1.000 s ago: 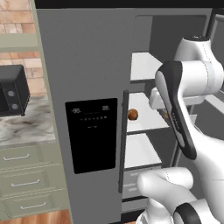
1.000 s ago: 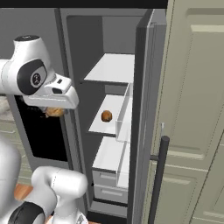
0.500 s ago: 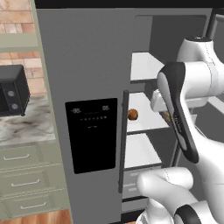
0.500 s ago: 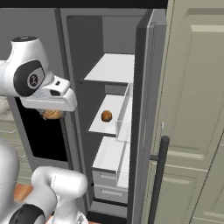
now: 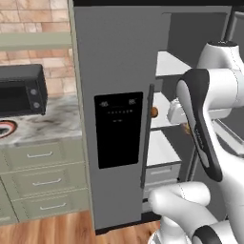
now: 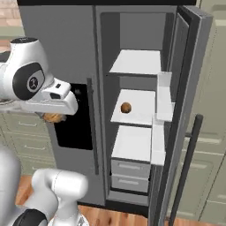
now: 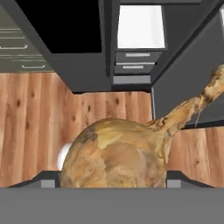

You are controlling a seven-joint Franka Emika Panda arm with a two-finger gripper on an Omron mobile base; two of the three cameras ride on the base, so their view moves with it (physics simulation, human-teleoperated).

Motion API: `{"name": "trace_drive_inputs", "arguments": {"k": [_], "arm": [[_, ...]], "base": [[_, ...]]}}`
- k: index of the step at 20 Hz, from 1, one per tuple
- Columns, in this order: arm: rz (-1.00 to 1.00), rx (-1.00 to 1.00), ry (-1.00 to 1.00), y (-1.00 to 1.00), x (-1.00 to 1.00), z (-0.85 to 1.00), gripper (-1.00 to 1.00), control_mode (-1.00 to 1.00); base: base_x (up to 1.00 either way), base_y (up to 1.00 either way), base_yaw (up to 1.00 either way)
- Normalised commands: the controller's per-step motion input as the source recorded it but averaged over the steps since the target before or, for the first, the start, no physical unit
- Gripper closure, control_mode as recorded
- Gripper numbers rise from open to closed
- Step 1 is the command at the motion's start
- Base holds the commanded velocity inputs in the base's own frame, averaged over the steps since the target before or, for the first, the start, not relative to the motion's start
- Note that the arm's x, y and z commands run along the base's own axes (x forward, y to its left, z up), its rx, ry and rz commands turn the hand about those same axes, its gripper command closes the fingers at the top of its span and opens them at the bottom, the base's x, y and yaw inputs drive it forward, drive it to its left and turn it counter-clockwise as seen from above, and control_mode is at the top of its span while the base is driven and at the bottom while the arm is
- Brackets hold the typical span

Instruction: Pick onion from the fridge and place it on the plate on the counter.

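Observation:
In the hand view the onion (image 7: 116, 155), a tan-brown bulb with a long dry stem pointing upper right, sits between my gripper's (image 7: 112, 183) fingers, over the wood floor. My gripper (image 6: 53, 118) hangs in front of the fridge's (image 6: 57, 48) closed left door, shut on the onion (image 6: 54, 118). From the left base view the onion (image 5: 186, 127) peeks out behind my forearm. On the counter (image 5: 52, 125) at the far left lies the plate (image 5: 5, 129), cut off by the frame edge.
The fridge's right door (image 6: 183, 101) stands open, with white shelves inside. A smooth orange-brown ball (image 6: 126, 107) rests on the middle shelf. A black microwave (image 5: 21, 93) stands on the counter beside the plate. Sage-green drawers (image 5: 40, 181) run under the counter.
The whole picture has slid to the right in both base views, so the base has moved left. The arm keeps the same pose with the onion still held.

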Motion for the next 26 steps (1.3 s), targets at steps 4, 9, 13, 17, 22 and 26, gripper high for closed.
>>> {"name": "trace_drive_inputs", "arguments": {"k": [4, 9, 13, 17, 22, 26], "arm": [[0.0, 0.0, 0.0, 0.0, 0.0, 0.0, 1.0, 1.0], [0.0, 0.0, 0.0, 0.0, 0.0, 0.0, 1.0, 1.0], [0.0, 0.0, 0.0, 0.0, 0.0, 0.0, 1.0, 1.0], [0.0, 0.0, 0.0, 0.0, 0.0, 0.0, 1.0, 1.0], [0.0, 0.0, 0.0, 0.0, 0.0, 0.0, 1.0, 1.0], [0.0, 0.0, 0.0, 0.0, 0.0, 0.0, 1.0, 1.0]], "base": [[0.0, 1.0, 0.0], [0.04, 1.0, 0.0], [0.27, 1.0, -0.01], [0.44, 1.0, 0.0], [0.86, 1.0, 0.0], [1.0, 0.8, 0.0]]}}
